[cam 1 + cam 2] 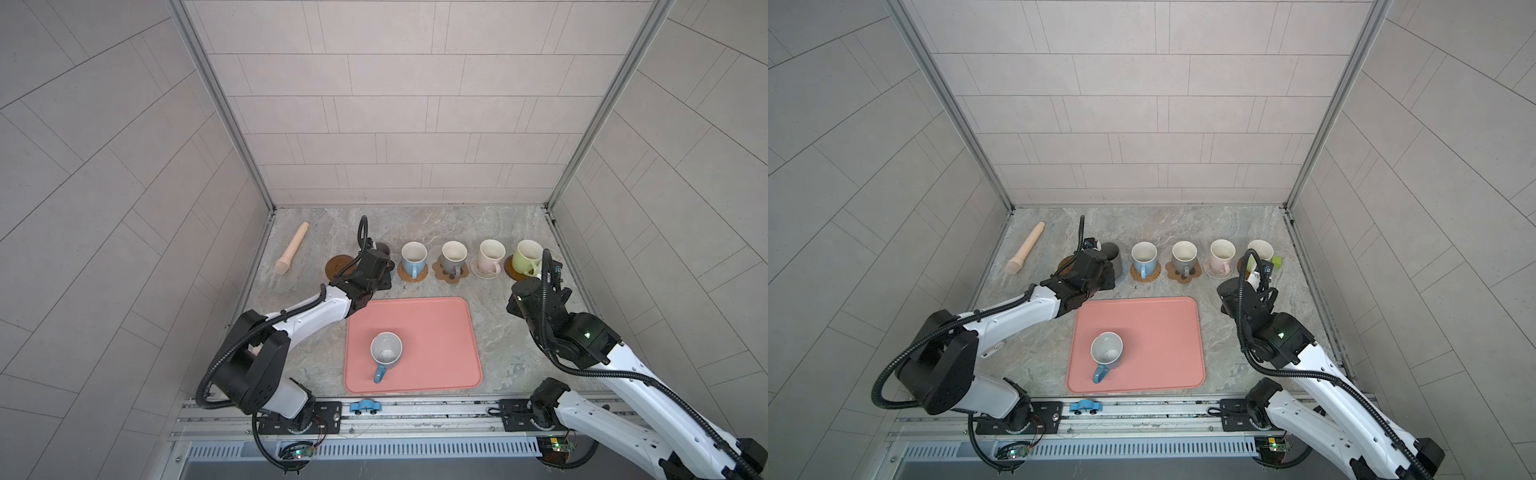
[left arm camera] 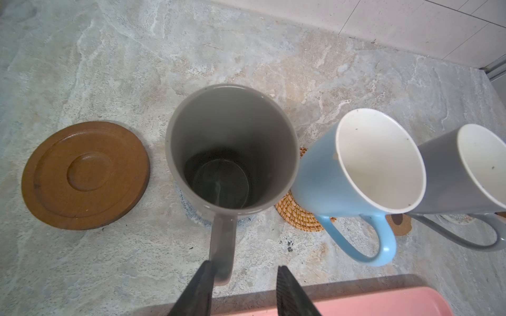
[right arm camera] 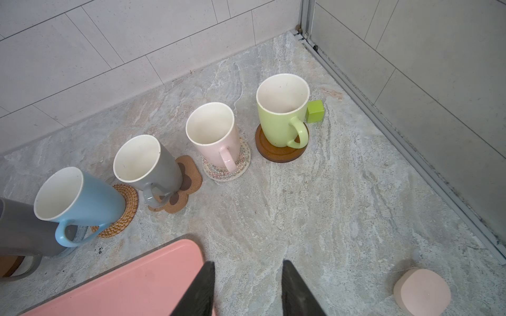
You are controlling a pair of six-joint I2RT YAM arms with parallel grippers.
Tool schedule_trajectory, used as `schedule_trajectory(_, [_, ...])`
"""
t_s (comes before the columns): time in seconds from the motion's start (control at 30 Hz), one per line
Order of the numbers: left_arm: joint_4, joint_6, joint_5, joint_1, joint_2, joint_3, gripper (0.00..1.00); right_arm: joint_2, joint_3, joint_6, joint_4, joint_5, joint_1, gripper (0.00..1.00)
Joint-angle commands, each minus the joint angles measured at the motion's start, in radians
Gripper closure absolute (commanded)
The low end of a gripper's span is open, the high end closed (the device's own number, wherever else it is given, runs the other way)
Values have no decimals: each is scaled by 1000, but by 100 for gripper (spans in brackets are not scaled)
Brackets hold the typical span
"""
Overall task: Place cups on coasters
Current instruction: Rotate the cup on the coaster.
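L end effector [image 2: 245, 264] spread, tall glossy grey mug [image 2: 232, 131] handle alongside; R end effector [image 3: 248, 262] spread.

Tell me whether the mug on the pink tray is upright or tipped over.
Upright: the blue-handled mug stands on the pink tray, its round mouth facing up and the inside bottom visible.

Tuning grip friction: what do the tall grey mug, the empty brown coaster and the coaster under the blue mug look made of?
Tall grey mug: likely glazed ceramic; smooth, soft sheen at rim.
Empty brown coaster: wood, matte; grain, turned rings.
Coaster under blue mug: rattan-like fibre, coiled tan strands, rough.
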Motion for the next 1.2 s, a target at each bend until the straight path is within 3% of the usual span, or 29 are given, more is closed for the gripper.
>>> schedule_trajectory(0.0, [-11, -17, 8, -8, -24, -1, 57, -18, -13, 19, -13, 23, -5, 57])
schedule_trajectory(0.6, [-45, -21, -23, -8, -85, 2, 57, -32, -14, 19, -17, 22, -4, 57])
schedule_trajectory(0.97, [-317, 62, -88, -8, -270, 71, 56, -31, -21, 15, -11, 24, -4, 57])
schedule_trajectory(1.17, [-489, 94, -16, -8, -430, 82, 55, -22, -33, 12, 10, 20, -4, 57])
